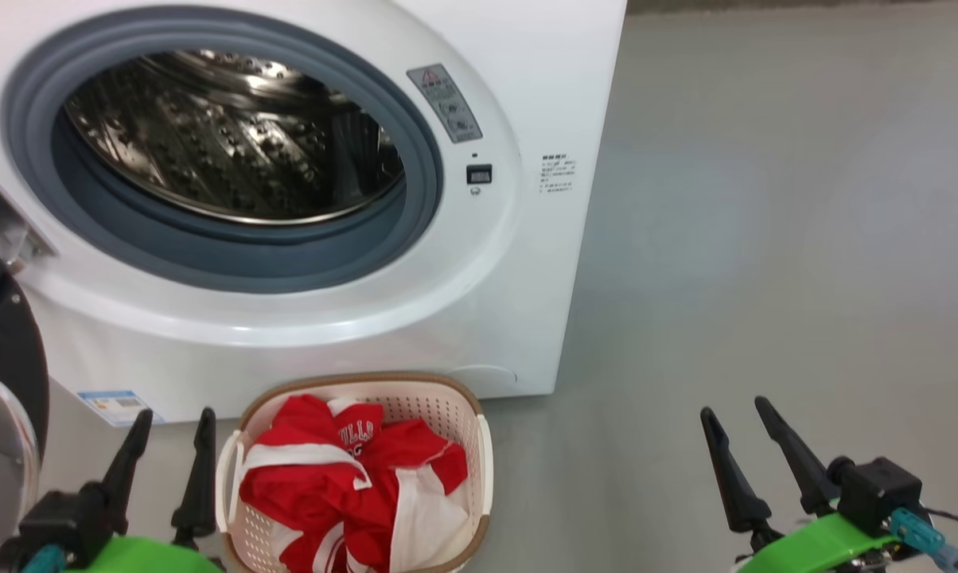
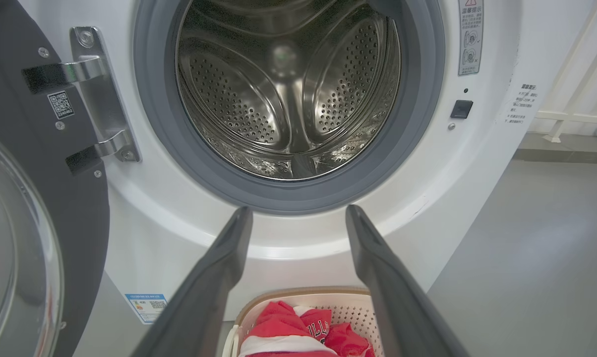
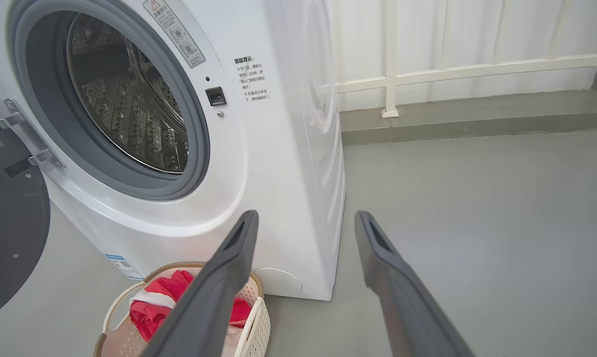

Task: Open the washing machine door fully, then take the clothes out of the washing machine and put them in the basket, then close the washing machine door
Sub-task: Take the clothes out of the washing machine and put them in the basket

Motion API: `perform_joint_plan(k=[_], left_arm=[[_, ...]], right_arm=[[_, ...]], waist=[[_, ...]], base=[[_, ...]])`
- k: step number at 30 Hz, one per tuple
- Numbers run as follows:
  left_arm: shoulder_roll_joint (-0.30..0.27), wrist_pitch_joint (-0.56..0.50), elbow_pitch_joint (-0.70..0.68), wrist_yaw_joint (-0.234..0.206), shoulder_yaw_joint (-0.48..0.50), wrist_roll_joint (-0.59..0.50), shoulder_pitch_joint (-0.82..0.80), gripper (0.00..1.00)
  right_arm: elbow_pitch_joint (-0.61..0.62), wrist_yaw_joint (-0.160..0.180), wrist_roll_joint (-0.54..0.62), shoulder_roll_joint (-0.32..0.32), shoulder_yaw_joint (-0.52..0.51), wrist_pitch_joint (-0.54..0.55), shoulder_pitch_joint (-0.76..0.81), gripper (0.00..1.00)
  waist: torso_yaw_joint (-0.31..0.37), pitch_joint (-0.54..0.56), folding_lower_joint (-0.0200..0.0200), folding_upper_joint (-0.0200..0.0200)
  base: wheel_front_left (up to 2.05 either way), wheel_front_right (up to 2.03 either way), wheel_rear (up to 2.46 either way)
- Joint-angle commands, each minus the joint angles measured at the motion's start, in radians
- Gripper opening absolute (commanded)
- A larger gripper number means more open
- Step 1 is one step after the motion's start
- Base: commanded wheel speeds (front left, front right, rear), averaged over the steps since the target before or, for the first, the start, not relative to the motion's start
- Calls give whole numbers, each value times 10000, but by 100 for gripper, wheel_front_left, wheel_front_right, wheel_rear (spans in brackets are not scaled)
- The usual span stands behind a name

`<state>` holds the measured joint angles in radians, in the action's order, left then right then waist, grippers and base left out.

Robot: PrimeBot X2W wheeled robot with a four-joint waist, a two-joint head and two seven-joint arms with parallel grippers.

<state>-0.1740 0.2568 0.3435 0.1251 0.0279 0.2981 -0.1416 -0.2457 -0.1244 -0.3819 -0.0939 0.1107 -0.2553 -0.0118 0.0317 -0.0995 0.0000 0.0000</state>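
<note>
Grey floor point(image 1: 765, 239), door point(image 1: 1, 350) cropped left, clothes point(image 1: 328, 485) heaped in basket point(image 1: 441, 412), both jaws spread.

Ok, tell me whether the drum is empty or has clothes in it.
Empty. The steel drum shows bare metal all round, and the red clothes lie in the basket on the floor before the washing machine.

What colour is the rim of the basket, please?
The basket has a brown, woven-look rim; the head view shows it best.
</note>
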Motion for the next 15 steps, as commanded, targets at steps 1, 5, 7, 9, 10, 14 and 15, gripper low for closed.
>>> perform_joint_plan(k=[1,5,7,9,10,14,15], left_arm=[[-186,49,-361,56,438,-158,65,100],[-95,49,-748,56,647,-302,591,100],[-50,49,-937,56,703,-370,841,100],[12,49,-1178,56,774,-408,1126,100],[35,49,-1235,56,797,-413,1207,100],[120,49,-1429,56,967,-402,1520,100],[141,49,-1493,56,1029,-401,1610,100]], right_arm=[[235,-63,-124,-163,187,-65,41,100],[275,-63,-206,-255,103,-65,376,100],[310,-63,-240,-286,55,-65,526,100],[355,-63,-275,-318,-18,-65,670,100],[370,-63,-280,-322,-44,-65,713,100],[423,-63,-276,-341,-132,-65,865,100],[430,-63,-271,-343,-143,-65,885,100]], waist=[[-24,332,0,0],[-36,661,0,0],[-44,752,0,0],[-82,828,0,0],[-97,847,0,0],[-99,909,0,0],[-82,920,0,0]], base=[[0,0,0],[0,0,0],[0,0,0],[0,0,0],[0,0,0],[0,0,0],[0,0,0]])
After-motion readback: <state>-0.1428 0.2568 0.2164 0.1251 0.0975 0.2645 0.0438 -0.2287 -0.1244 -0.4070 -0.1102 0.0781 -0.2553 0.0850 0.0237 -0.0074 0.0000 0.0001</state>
